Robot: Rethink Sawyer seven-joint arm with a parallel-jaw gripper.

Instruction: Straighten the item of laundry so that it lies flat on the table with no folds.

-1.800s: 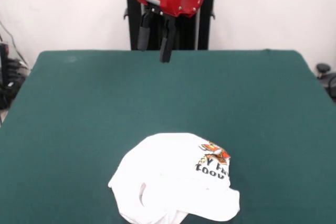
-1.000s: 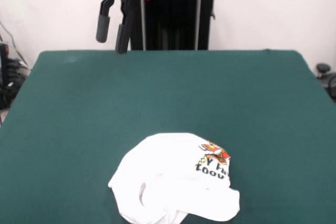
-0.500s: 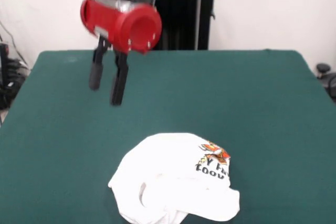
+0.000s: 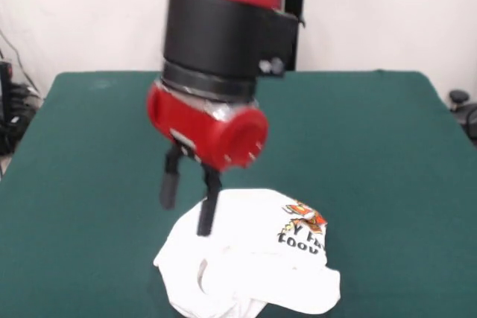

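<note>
The item of laundry is a small white garment, bunched and folded, lying near the front edge of the dark green table. Its red, orange and yellow print with black lettering shows on its right side. My gripper hangs open over the garment's upper left edge, its two black fingers pointing down with a clear gap and nothing between them. One finger stands in front of the white cloth, the other over bare green felt just left of it. The red and black arm fills the upper middle of the front view.
The table stretches wide to the left, right and behind the garment. Dark cables and equipment sit off the table's left edge, and a dark object off its right edge.
The arm swung from the table's far side to the left, then came forward and down; the open gripper now hangs at the garment's upper left edge. The garment has not moved.
</note>
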